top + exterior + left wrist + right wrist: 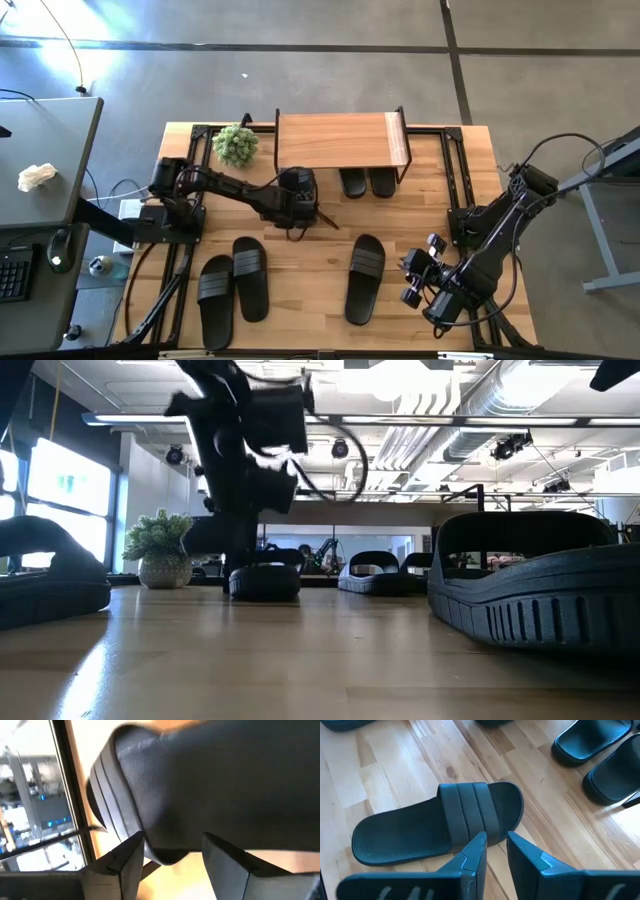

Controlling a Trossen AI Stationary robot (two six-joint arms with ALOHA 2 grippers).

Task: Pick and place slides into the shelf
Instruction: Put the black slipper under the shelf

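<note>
The left claw (297, 195) opens at a slide (200, 785) low over the tabletop (300, 260) just beside the shelf (335, 140), two slides (367, 182) tucked beneath it, while the right claw (495, 851), slightly spread, hovers near a lone slide (435, 822).

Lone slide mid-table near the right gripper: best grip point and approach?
Probably pinch the slide at its ribbed strap, which arches above the flat footbed. Bring the right gripper from above at the strap's side edge, one finger beneath it.
</note>
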